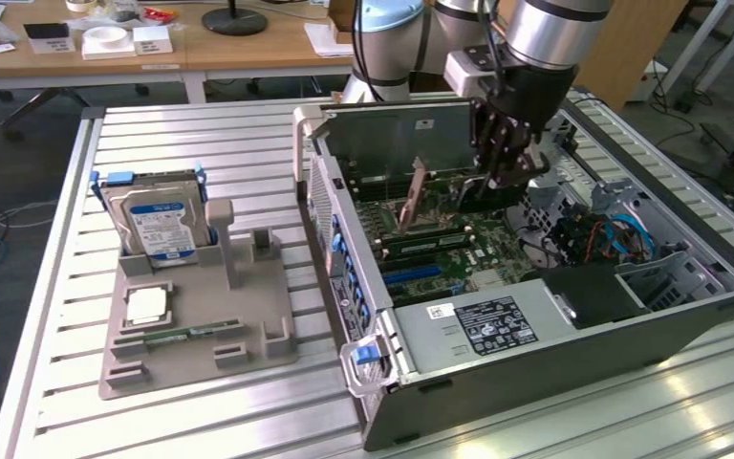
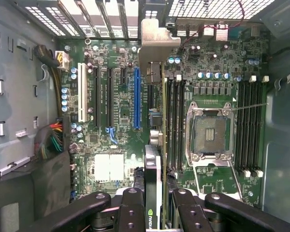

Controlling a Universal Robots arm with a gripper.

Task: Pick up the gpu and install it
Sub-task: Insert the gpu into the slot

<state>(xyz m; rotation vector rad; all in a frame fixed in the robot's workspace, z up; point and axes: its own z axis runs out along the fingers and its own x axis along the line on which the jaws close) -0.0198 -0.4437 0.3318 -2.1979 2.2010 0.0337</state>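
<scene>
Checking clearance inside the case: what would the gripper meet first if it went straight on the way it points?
Probably the motherboard: the gpu held in the gripper would touch it first, just beside the blue slot; depth is unclear.

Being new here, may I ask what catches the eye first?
The black hand grips a thin dark graphics card with a silver bracket over the green motherboard inside an open grey computer case. At the exterior view's left, a blue-labelled silver hard drive stands in a grey holder.

metal and plastic showing
the bracket (image 2: 154,43) of the gpu (image 2: 153,169) is gleaming as smooth silver metal; the ribbed metal table (image 1: 188,134) is shining; the grey tray (image 1: 202,335) is looking like matt plastic.
</scene>
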